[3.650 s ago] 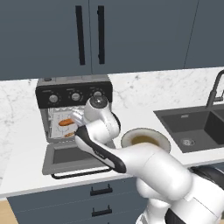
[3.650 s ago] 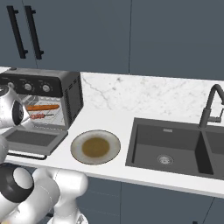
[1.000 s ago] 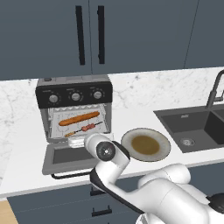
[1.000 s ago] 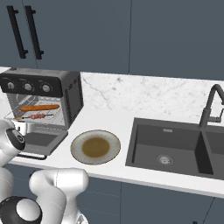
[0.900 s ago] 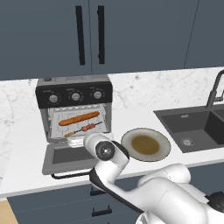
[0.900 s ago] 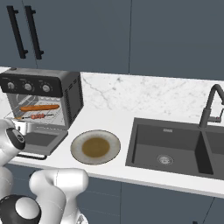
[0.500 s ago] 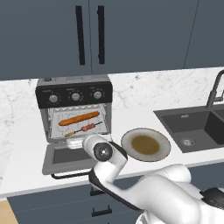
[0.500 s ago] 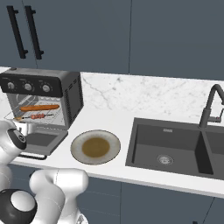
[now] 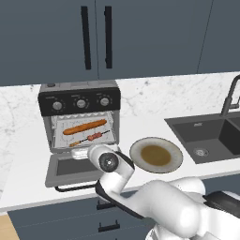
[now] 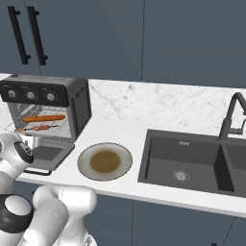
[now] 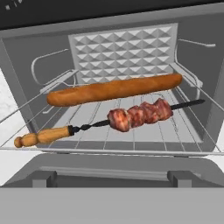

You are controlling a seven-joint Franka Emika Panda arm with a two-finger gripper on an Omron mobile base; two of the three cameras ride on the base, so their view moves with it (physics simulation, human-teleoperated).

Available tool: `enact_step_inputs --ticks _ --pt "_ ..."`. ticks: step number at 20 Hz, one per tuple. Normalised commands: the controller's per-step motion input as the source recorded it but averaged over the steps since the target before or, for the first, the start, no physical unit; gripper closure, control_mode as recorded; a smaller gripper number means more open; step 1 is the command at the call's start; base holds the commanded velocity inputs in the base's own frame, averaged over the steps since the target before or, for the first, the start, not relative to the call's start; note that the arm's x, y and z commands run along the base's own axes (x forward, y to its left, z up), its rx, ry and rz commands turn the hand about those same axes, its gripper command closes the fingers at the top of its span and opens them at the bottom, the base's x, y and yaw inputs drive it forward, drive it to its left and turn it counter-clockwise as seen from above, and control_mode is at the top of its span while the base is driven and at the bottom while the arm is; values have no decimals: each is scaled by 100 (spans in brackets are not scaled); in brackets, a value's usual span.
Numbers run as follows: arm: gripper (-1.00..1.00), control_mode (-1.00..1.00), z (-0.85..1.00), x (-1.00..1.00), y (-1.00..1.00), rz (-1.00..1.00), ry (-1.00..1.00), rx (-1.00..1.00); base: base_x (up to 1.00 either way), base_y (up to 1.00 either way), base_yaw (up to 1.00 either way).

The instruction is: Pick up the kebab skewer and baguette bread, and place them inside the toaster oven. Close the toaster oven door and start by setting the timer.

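The toaster oven (image 9: 79, 101) (image 10: 77, 103) (image 11: 122, 48) stands on the counter with its door (image 9: 70, 168) (image 10: 50, 153) (image 11: 118, 168) dropped open and flat. On the wire rack inside, the baguette bread (image 9: 85, 127) (image 10: 43, 118) (image 11: 114, 89) lies toward the back. The kebab skewer (image 9: 89, 138) (image 10: 38, 128) (image 11: 131, 116) lies in front of it, wooden handle to the left. My gripper (image 9: 84, 152) hovers low over the open door, facing into the oven, open and holding nothing.
A round plate (image 9: 156, 154) (image 10: 104, 161) with a brown centre sits on the counter just right of the oven. Further right is a dark sink (image 9: 206, 136) (image 10: 192, 163) with a black faucet (image 10: 230, 115). Dark cabinets hang above the counter.
The hand has pulled back from the oven opening and dropped low in front of the door. Baguette and skewer stay on the rack. In the last second it barely shifts.
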Motion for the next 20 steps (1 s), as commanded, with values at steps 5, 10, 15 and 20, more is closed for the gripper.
enact_step_inputs --ticks 5,10,15,20 --pt "-100 -100 -7 18 0 0 5 0 0 0 0" --pt "-100 -100 0 26 0 0 2 0 0 0 0" --pt "-100 -100 0 31 0 0 0 0 0 0 0" --pt "-100 -100 -6 18 0 0 0 0 0 0 0"
